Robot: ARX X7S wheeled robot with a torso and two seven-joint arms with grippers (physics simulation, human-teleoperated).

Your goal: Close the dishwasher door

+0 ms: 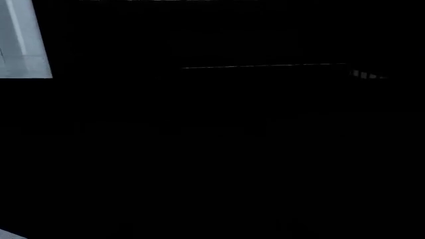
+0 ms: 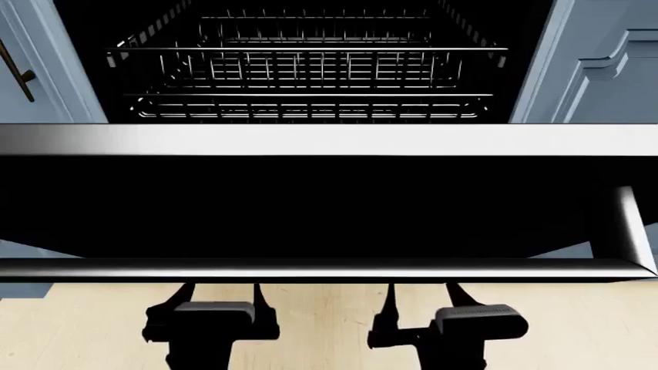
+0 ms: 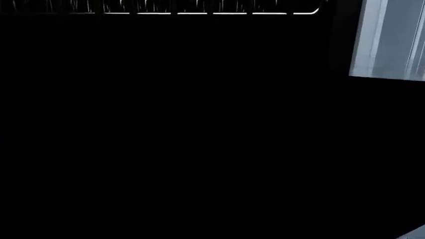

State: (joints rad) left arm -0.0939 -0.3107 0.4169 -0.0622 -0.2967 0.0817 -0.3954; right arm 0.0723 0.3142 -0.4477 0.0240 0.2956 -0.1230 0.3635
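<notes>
We look down on the dishwasher door [image 2: 308,204], which lies partly open across the middle of the head view, a glossy black panel with a silver strip along its far edge and the bar handle [image 2: 329,268] along the near edge. Beyond it, at twelve o'clock, the wire rack [image 2: 308,69] shows inside the open cavity, flanked by blue-grey cabinet doors [image 2: 591,62].

Both arms sit below the handle, over the pale floor [image 2: 72,324]. The left gripper [image 2: 221,291] is at seven o'clock and the right gripper [image 2: 420,290] at five o'clock; the fingers of each stand apart, grasping nothing, their tips reaching up to the underside of the handle edge. Whether they touch it, we cannot tell. Both wrist views are almost wholly black, filled by the door's surface close up.

We judge that we are at the step of getting under the door's free edge, with the closing swing not yet made. The next move calls for lifting both grippers evenly up and forward toward twelve o'clock, keeping contact so the panel does not slip off the fingertips.
</notes>
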